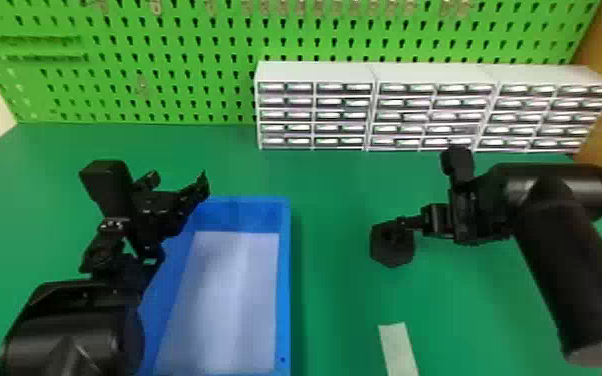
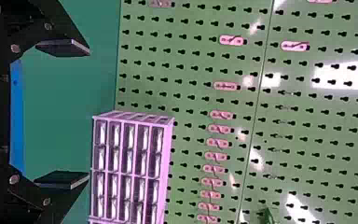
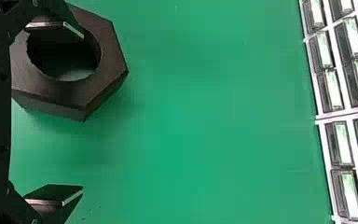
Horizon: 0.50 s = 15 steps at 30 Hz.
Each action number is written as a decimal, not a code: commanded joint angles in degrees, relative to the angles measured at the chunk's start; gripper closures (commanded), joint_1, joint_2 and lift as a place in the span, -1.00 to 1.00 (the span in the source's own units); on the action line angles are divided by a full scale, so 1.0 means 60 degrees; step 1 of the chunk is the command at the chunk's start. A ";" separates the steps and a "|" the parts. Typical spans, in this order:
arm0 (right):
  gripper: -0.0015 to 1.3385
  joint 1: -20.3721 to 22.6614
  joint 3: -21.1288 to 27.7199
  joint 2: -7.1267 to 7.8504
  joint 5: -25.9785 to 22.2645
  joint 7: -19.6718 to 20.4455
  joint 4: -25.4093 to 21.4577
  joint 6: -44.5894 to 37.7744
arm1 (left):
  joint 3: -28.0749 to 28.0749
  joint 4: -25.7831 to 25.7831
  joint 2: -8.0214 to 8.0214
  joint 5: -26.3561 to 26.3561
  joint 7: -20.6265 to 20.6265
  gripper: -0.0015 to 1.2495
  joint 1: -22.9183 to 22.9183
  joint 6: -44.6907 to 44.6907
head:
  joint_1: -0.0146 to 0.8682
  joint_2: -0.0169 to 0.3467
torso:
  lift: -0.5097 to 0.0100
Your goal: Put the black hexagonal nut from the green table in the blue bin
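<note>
Gaping, the right claw [image 1: 430, 224] seemingly straddles an edge of the nut [image 1: 393, 251].

The bin [image 1: 286, 280] stands on the surface [image 1: 335, 200]. To the bin's right, apart from it, is the nut [image 1: 390, 250]; the nut rests on the surface. Also right of the bin, nearer the front than the nut, a strip [image 1: 397, 345] lies on the surface. Behind the bin and extending to its right, drawer cabinets [image 1: 315, 72] stand side by side. Behind bin and cabinets rises the pegboard [image 1: 165, 55].
</note>
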<state>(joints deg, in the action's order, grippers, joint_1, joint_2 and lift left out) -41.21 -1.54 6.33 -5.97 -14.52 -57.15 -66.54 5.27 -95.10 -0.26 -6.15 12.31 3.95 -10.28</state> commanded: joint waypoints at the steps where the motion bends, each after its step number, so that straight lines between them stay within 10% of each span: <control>1: -0.77 -0.0001 0.0051 -0.0045 0.0161 0.0002 0.0004 -0.0058 | -0.0014 0.0000 0.0000 0.0000 0.0000 -0.49 0.0015 0.0000 | 0.59 -0.63 | 0.59; 15: -0.77 -0.0221 0.0329 -0.0103 0.0395 0.0002 0.0458 -0.0073 | -0.0044 0.0000 0.0000 0.0029 -0.0015 -0.48 0.0015 0.0000 | 0.59 -0.63 | 0.59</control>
<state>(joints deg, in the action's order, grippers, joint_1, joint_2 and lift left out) -42.03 0.29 5.70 -3.74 -14.50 -55.05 -67.01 5.06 -95.10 -0.26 -6.03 12.21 4.04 -10.28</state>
